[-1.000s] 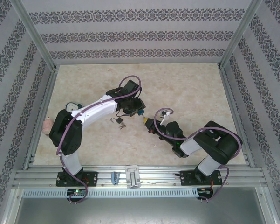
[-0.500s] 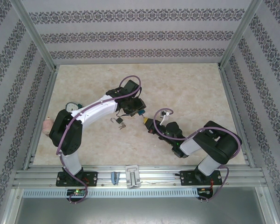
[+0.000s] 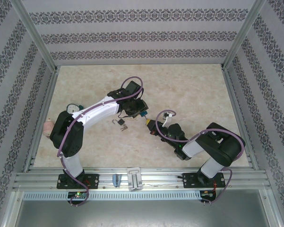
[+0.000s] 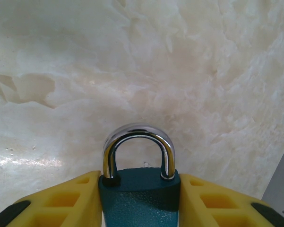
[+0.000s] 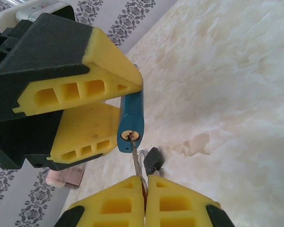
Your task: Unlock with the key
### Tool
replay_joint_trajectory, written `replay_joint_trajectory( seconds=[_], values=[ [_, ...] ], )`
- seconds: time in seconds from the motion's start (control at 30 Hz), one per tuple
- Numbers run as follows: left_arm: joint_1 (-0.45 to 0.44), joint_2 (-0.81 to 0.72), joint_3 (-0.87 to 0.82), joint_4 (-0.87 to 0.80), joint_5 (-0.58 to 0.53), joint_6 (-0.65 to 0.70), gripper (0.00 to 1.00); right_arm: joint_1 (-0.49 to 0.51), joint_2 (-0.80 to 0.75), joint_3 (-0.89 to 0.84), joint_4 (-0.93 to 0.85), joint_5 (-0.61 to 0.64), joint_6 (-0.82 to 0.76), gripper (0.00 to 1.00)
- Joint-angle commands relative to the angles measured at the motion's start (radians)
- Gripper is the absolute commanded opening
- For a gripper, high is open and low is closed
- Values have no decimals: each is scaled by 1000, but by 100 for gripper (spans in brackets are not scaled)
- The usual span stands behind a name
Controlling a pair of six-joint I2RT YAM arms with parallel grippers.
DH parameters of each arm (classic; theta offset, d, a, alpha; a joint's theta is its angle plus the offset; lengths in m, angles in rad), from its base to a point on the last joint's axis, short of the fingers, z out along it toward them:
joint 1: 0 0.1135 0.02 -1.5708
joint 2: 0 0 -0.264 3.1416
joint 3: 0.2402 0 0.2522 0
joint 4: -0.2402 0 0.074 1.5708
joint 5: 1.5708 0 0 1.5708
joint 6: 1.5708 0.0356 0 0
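My left hand (image 4: 139, 201) grips the padlock (image 5: 131, 118), one yellow finger pressed on each narrow side of its teal body. The padlock's long axis runs across my fingers. Its steel shackle (image 4: 138, 137) points out sideways from between my fingers, away from my right hand, with the pale tabletop (image 4: 203, 71) behind it. Both legs of the shackle sit down in the body.

At the opposite end of the padlock, the brass keyhole (image 5: 130, 136) faces my right hand (image 5: 145, 182). That hand is closed tight on the key (image 5: 134, 156), with its fingertips pinched together on the near end. The key's thin blade runs from my fingertips straight to the keyhole, and its tip is in the slot. Its long axis lies nearly in line with the padlock's body, so shackle, body and key make one line between my two hands. How deep the blade sits I cannot tell.

A smaller, black lock lies on the tabletop beyond the blade.

From above, the padlock sits between my two hands near the middle of the tabletop. The smaller lock (image 3: 120, 123) lies flat on the tabletop to the left of the padlock, near it but apart from it.
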Motion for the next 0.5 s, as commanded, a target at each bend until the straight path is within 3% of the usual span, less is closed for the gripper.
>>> replay_joint_trajectory(
  seconds=[0.0,0.27,0.47],
  values=[
    [6,1,10,10,9,-4,40,10,-21,15,13,40,-16,0],
    [-8,18,34,-17,-13,2,39,18,-34,27,-24,56,-12,0],
    [-32,20,66,-75,-99,9,38,26,-41,36,-44,74,1,0]
  ],
)
